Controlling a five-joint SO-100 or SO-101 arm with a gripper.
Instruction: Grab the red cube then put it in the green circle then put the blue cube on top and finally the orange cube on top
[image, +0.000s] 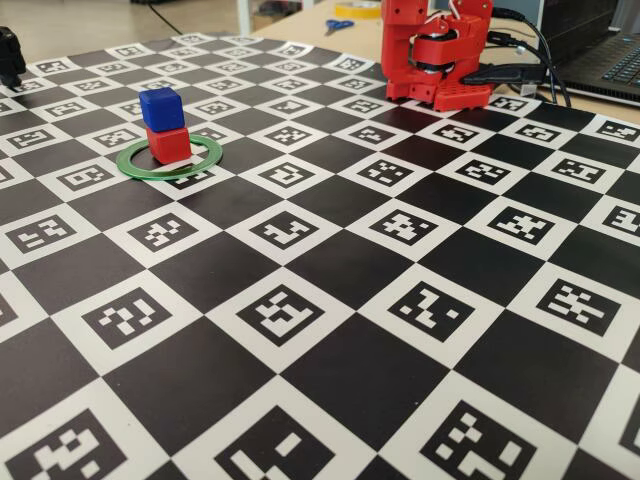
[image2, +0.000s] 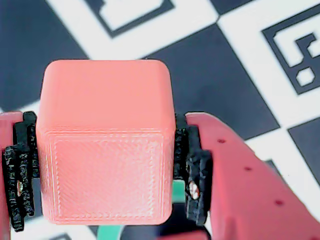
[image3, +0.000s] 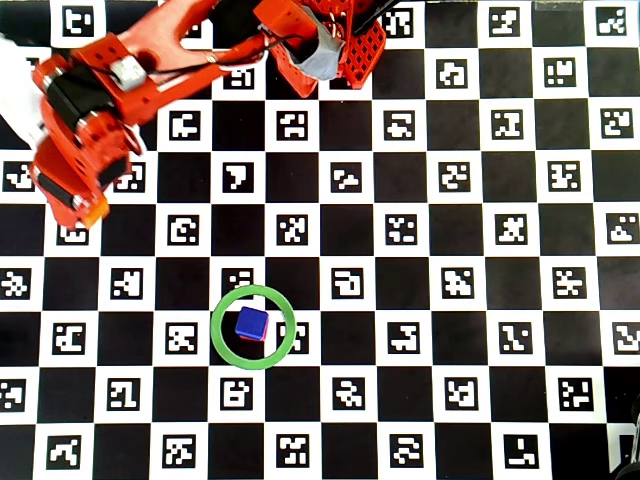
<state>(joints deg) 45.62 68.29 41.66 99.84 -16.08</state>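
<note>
Fixed view: blue cube (image: 161, 106) stacked on red cube (image: 168, 143), both inside the green circle (image: 169, 158), upper left of frame on the checkered marker board (image: 330, 300); arm base (image: 432, 50) at top right. Wrist view: gripper (image2: 102, 180) clenched on the orange cube (image2: 105, 142), black pads (image2: 192, 172) pressing both sides. Overhead view: stack sits in the ring, lower centre-left; gripper with an orange sliver (image3: 93, 208) at upper left, well apart.

surface: checkered marker mat (image: 330, 300) | behind: wooden desk (image: 300, 25), scissors (image: 340, 25)
</note>
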